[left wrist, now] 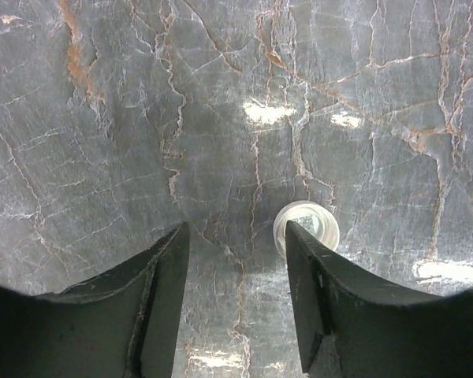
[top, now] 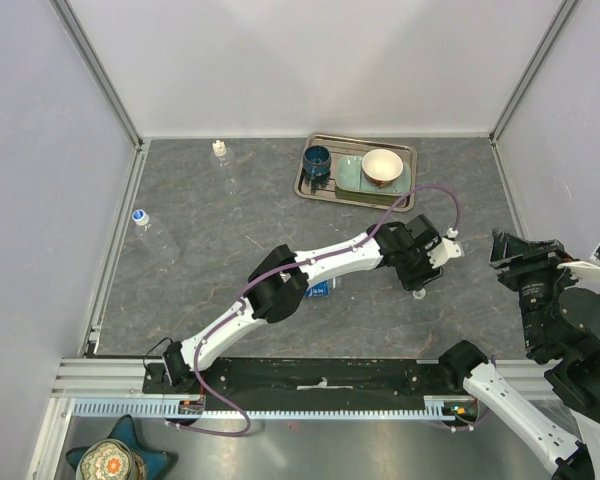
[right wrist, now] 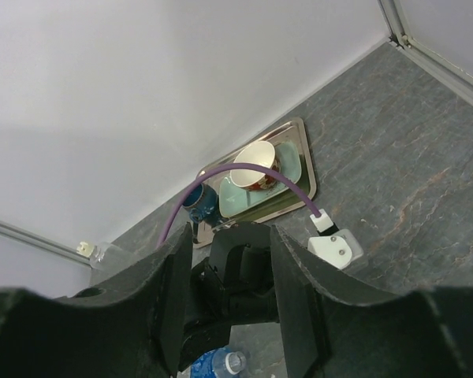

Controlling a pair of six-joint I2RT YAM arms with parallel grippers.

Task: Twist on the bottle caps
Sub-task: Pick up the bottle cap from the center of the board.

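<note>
Grey marbled table [top: 230,230], plain white walls [top: 310,60]

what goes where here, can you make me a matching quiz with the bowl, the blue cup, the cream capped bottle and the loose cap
Things:
1. white-and-tan bowl
2. dark blue cup
3. bottle with cream cap
4. loose white cap

Places:
A. on the table, by the jaws of the left gripper
B. left end of the tray
C. far edge of the table, left of the tray
D. right part of the tray

Pairs: 1-D, 2-B, 3-C, 4-A
</note>
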